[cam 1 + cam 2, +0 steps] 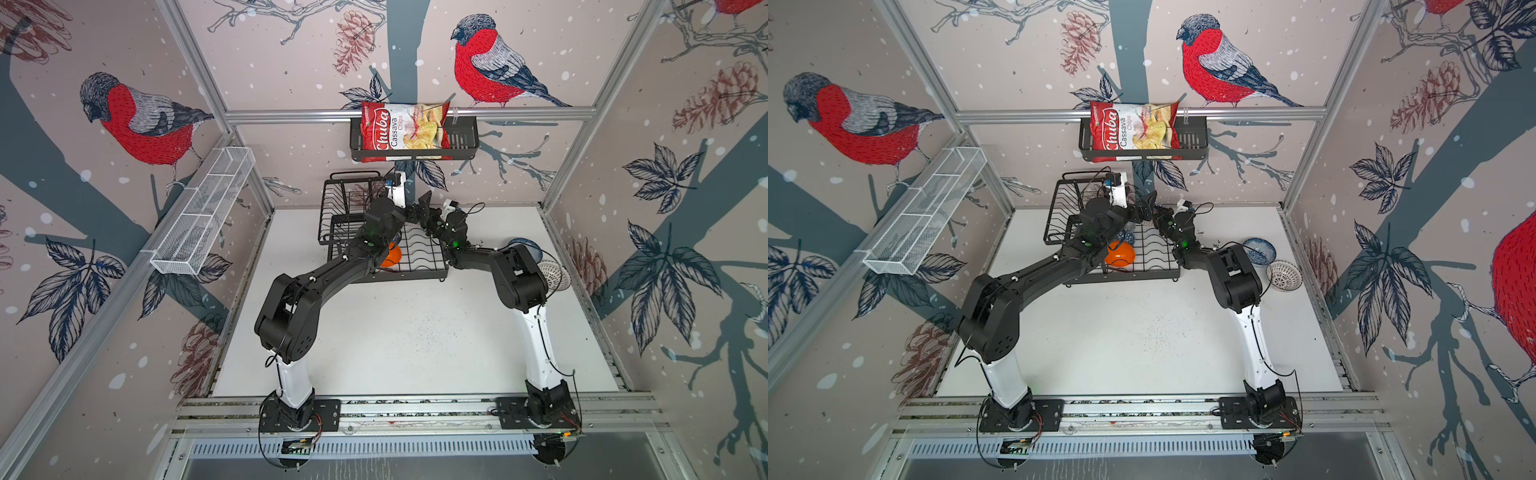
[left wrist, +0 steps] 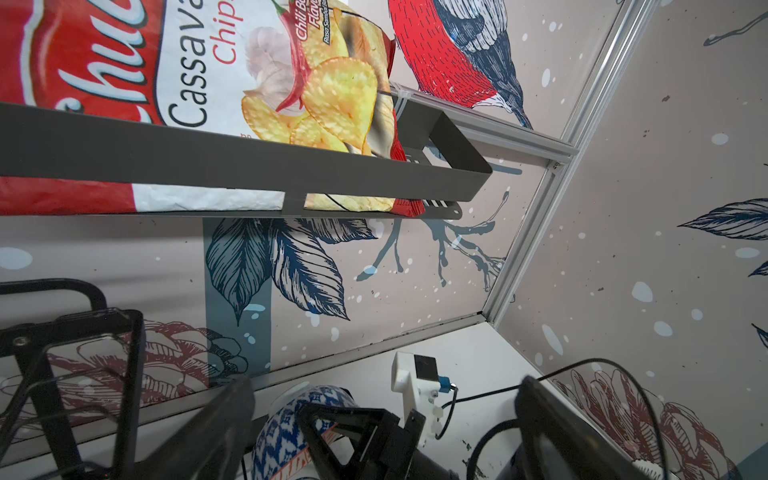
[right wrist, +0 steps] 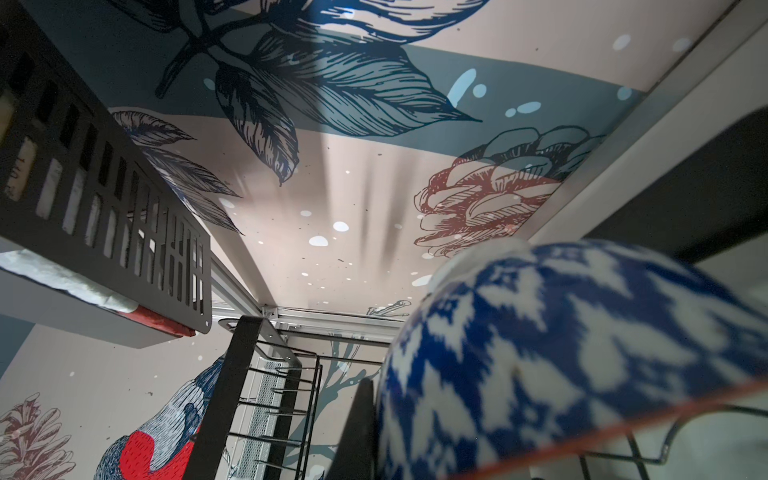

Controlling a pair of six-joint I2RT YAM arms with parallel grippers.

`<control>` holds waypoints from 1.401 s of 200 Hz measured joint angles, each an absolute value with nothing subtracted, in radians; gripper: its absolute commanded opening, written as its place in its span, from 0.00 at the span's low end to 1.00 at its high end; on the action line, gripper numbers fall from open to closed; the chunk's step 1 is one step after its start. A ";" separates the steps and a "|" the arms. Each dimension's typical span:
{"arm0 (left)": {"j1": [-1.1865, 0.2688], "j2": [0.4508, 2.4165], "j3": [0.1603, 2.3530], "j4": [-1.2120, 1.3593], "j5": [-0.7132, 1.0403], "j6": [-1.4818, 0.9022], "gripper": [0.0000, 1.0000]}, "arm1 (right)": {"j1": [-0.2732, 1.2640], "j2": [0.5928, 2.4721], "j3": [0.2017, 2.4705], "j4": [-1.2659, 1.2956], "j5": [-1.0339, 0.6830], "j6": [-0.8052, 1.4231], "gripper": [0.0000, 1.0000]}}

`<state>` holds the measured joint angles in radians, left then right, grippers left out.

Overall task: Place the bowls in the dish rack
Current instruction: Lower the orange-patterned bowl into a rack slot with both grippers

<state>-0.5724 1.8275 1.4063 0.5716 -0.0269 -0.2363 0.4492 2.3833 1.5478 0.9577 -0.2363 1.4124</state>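
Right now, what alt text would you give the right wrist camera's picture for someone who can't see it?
A blue-and-white patterned bowl, blurred and very close to the camera, fills much of the picture, its rim edged in orange. Past it are the black wire dish rack, a slotted black basket, and wallpaper of leaves, a pine cone and a red-breasted bird.

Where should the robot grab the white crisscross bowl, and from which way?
Pinch the rim of the white lattice bowl, one finger inside, one outside, coming down from above. It seems to sit open side up on the table, so the thin rim is exposed. Choose the side away from the blue floral bowl, which sits close by.
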 measured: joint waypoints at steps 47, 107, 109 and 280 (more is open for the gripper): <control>-0.565 1.810 1.388 0.572 -0.027 -0.236 0.98 | 0.449 2.410 1.562 0.957 -0.235 1.413 0.00; -0.560 1.801 1.380 0.572 -0.027 -0.236 0.98 | 0.456 2.433 1.576 0.955 -0.235 1.413 0.00; -0.560 1.801 1.380 0.572 -0.027 -0.236 0.98 | 0.456 2.434 1.576 0.955 -0.235 1.413 0.00; -0.553 1.799 1.382 0.572 -0.026 -0.237 0.98 | 0.455 2.402 1.531 0.970 -0.237 1.454 0.19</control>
<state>-0.5529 1.7988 1.3823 0.5720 -0.0261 -0.2375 0.4553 2.4016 1.5314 0.9703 -0.2371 1.4540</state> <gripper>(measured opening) 0.978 0.192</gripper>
